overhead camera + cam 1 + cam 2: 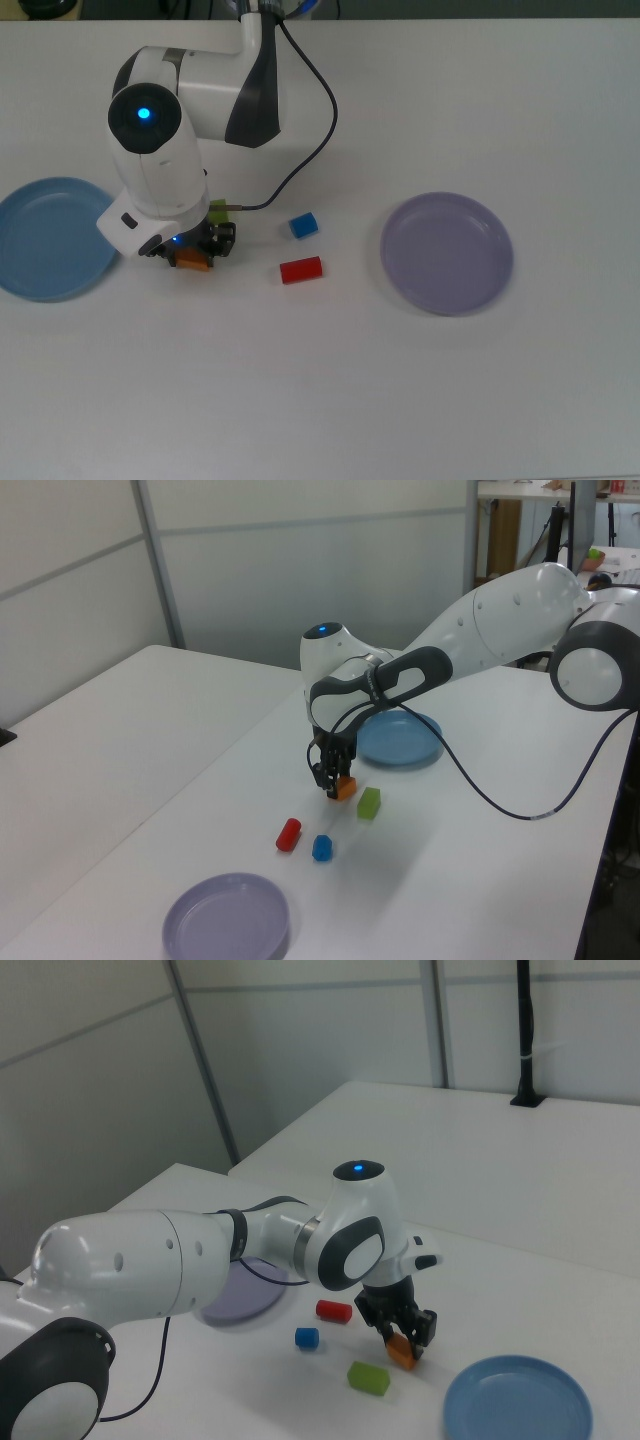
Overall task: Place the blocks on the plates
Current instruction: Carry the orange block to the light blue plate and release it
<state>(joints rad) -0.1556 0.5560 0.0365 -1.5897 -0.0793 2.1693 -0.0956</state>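
Right view shows the white arm's black two-finger gripper (404,1338) lowered over the small orange rectangular block (401,1353), its fingers set either side of the block, which sits at the white worktop (520,1290); they press it. Relative to the orange block, the small green rectangular block (368,1377) lies just beside, toward the right view's lower left. The stubby blue block (307,1338) and the red oblong block (333,1311) lie apart on the right view's left, near each other. The round light blue plate (517,1414) sits near the orange block on the right view's lower right. The round pale lavender plate (447,253) lies well apart, beyond the red and blue blocks.
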